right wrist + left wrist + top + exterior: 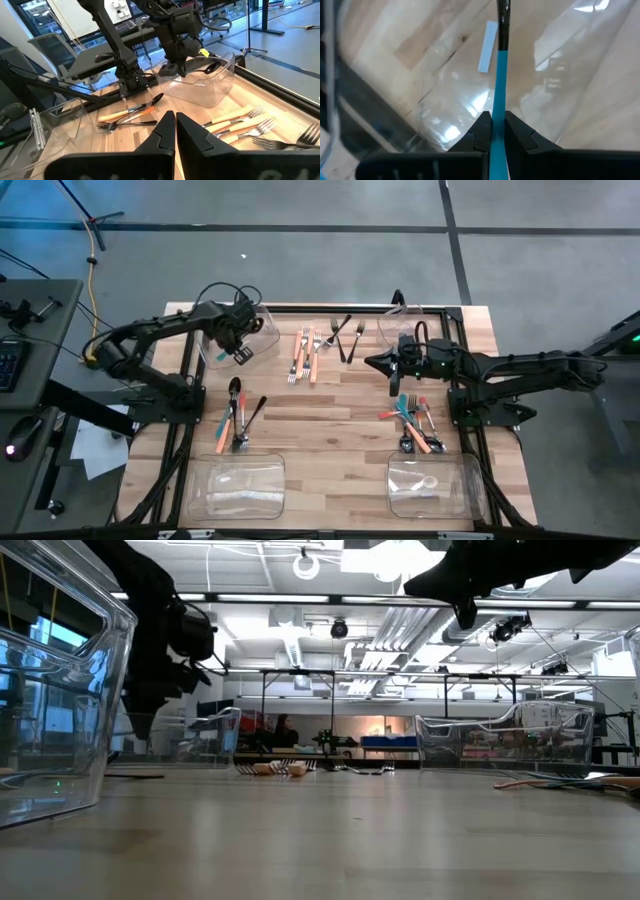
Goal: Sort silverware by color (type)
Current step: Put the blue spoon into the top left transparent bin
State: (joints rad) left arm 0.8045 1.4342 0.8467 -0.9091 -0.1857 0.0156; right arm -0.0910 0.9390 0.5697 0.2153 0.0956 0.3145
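Overhead, the left pincer (240, 350) hangs above the clear bin (262, 323) at the far left of the tabletop (330, 430), and it is clamped on a teal-handled utensil (498, 85); in the left wrist view the teal handle runs straight out from between the two fingers (481, 134) over the bin's floor. The right pincer (375, 363) hovers near the middle of the tabletop with its fingers pressed together on nothing. A row of orange-handled forks (305, 355) lies just to its left, and dark forks (345, 335) lie beyond it. A mixed pile of teal and red-orange pieces (415, 425) lies nearer the front, under the right arm. Another small pile (238, 415) lies at the front left.
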